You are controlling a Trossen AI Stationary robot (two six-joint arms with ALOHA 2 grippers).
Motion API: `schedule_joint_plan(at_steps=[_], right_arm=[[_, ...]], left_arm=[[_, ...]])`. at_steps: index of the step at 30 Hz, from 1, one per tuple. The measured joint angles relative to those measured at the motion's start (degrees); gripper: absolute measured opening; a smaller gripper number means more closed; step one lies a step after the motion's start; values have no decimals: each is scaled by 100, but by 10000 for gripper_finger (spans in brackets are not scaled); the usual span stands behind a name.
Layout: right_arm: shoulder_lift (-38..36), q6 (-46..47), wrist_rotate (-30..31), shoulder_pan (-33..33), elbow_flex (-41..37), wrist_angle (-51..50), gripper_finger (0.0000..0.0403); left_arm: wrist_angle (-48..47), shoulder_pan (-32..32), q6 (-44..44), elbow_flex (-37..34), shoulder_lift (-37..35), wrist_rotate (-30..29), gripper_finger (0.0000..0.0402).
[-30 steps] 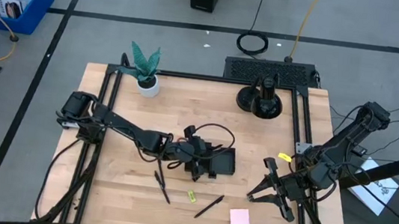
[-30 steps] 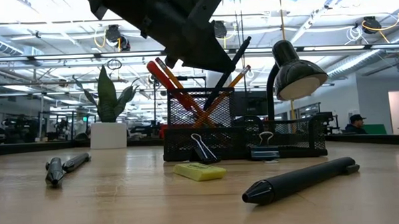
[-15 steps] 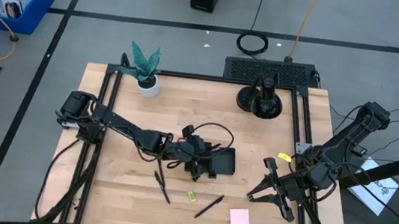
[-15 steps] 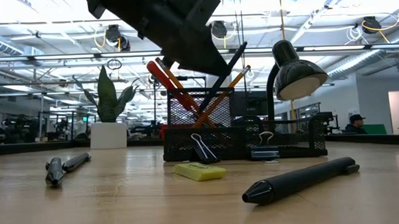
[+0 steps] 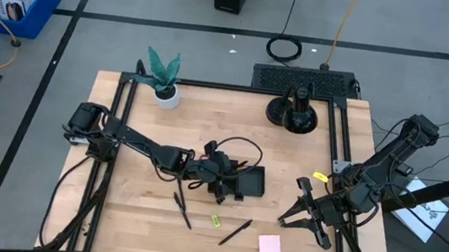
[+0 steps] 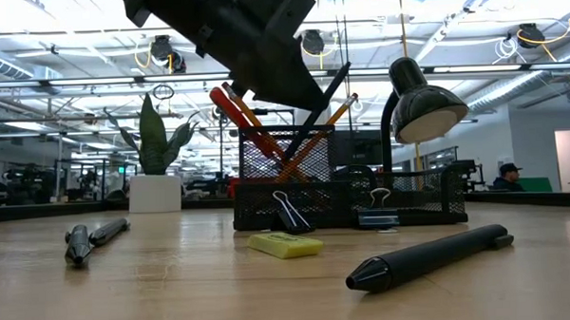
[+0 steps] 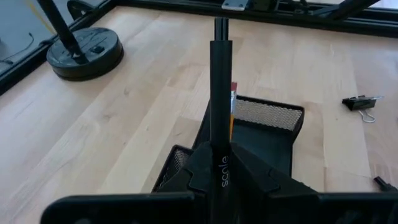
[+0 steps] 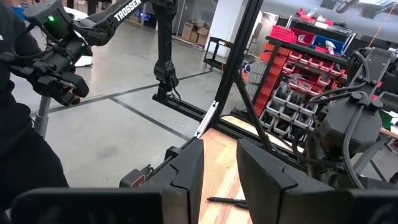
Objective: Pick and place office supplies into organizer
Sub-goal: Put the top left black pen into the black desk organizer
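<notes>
The black mesh organizer [image 5: 250,182] stands mid-table. Red-handled scissors [image 6: 228,107] and orange pencils [image 6: 333,116] stick up out of its tall cup [image 6: 285,150]. My left gripper [image 7: 222,149] hovers over that cup, shut on a slim black pen [image 7: 220,93]. My right gripper [image 8: 219,168] waits open and raised at the table's right side [image 5: 298,209], touching nothing. Two more pens [image 5: 182,208] [image 5: 235,232], a yellow-green piece [image 5: 216,221] and a pink sticky pad [image 5: 270,247] lie flat near the front edge. Black clips [image 6: 287,213] sit beside the organizer. My left gripper pinches the black pen's shaft [image 7: 220,140] between its two fingers, coming from the table's left and slanting down. The pen runs along the fingers and its free end [image 7: 221,28] sticks out beyond them. It slants above the cup [image 6: 344,77], and its lower end sticks down into it.
A black desk lamp on a round base [image 5: 294,113] stands at the far side, its shade [image 6: 421,103] above the organizer's right end. A green plant in a white pot [image 5: 162,81] is at the far left. A person [image 8: 25,124] stands beyond the table.
</notes>
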Motion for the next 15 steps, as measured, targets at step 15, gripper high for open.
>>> schedule_joint_plan(at_steps=[15], right_arm=[[0,0,-15,-1,0,1,89]], left_arm=[[8,-2,-325,0,0,61,44]])
